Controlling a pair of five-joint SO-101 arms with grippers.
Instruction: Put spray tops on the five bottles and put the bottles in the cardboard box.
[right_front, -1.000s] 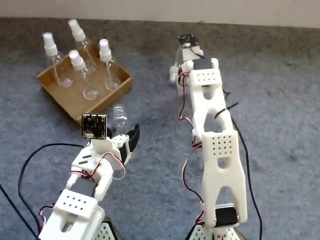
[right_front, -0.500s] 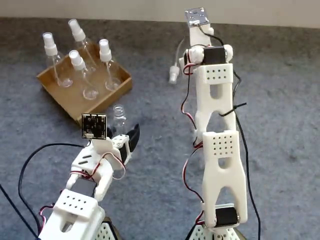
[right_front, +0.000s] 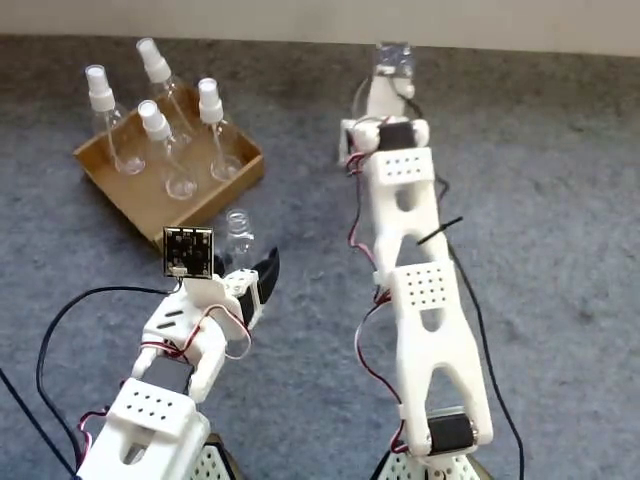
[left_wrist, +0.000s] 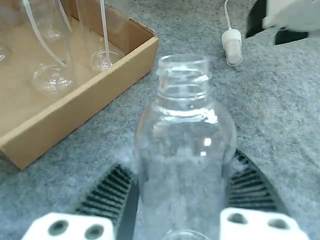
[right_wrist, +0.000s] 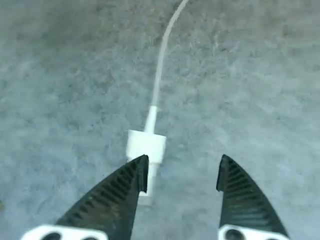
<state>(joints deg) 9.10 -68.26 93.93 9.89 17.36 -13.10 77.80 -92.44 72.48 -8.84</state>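
Observation:
My left gripper (right_front: 248, 270) is shut on a clear bottle (right_front: 238, 232) with no top, held upright just in front of the cardboard box (right_front: 140, 205); the left wrist view shows its open neck (left_wrist: 182, 75) between the fingers. A white spray top (right_wrist: 146, 148) with a long tube lies on the carpet. My right gripper (right_wrist: 183, 162) hangs open right over it, one fingertip (right_wrist: 137, 172) beside the cap. The left wrist view shows that spray top (left_wrist: 232, 40) beyond the bottle, and the right gripper (left_wrist: 285, 20) close to it.
Several capped bottles (right_front: 160, 135) stand in the cardboard box (left_wrist: 75, 115) at the far left. The right arm (right_front: 415, 250) stretches up the middle of the grey carpet. Open carpet lies to the right of it and between the two arms.
The right arm swung up and outward, then shifted left and came down over the spray top. The left arm and its bottle stayed still.

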